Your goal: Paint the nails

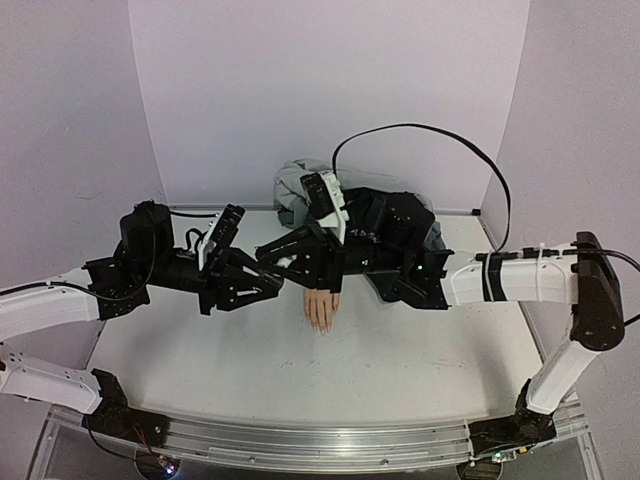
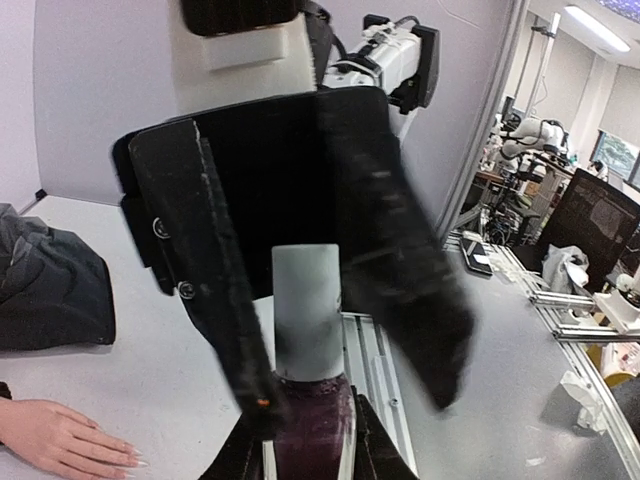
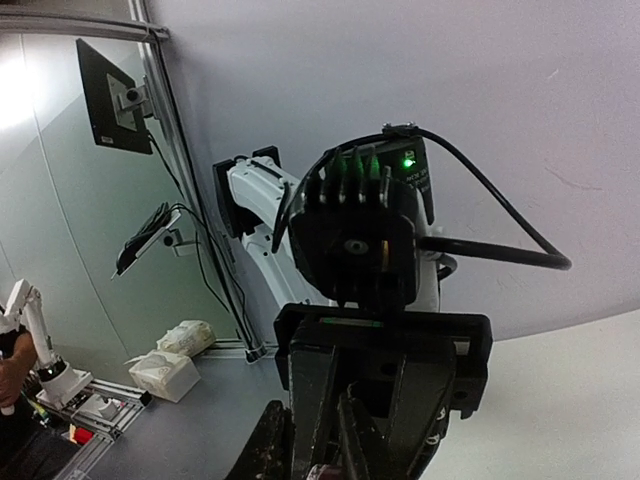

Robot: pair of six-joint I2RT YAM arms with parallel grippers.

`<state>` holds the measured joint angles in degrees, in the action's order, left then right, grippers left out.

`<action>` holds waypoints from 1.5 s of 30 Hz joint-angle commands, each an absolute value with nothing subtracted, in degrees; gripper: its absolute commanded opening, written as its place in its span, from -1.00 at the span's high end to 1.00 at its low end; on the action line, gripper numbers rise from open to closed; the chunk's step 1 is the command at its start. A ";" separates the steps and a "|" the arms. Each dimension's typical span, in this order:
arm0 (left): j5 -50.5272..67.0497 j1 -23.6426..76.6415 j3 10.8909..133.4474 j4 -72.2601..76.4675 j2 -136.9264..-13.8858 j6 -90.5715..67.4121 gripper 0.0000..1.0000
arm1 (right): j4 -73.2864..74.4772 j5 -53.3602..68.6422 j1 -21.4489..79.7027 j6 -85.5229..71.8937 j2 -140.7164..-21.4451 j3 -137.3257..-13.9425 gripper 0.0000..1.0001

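Note:
My left gripper (image 1: 262, 281) is shut on the dark purple polish bottle (image 2: 312, 425), holding it upright by its body; its fingers (image 2: 238, 455) show low in the left wrist view. The bottle's white cap (image 2: 307, 318) stands free above them. My right gripper (image 1: 283, 259) faces the left one, open, with its fingers (image 2: 215, 270) spread either side of the cap, the right one blurred. The pale peach mannequin hand (image 1: 322, 303) lies palm down just in front of both grippers, toward the near rail. Its nails (image 2: 131, 460) look pale and skin-toned. The top view hides the bottle.
A grey and black bundle of cloth (image 1: 296, 186) lies at the back wall behind the right arm; it also shows in the left wrist view (image 2: 50, 290). The metal rail (image 1: 300, 442) runs along the table's near edge. Purple walls enclose three sides.

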<state>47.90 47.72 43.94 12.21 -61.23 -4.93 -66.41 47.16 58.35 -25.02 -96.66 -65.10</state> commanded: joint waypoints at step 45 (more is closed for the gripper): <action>-1.63 47.37 40.47 11.52 -52.27 8.18 1.00 | -28.79 -13.58 64.02 -48.54 -114.17 -100.69 0.35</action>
<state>-2.13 47.42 38.85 8.23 -52.88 7.55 -28.91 -11.46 64.34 -49.65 -113.49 -97.67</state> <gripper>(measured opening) 0.211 0.408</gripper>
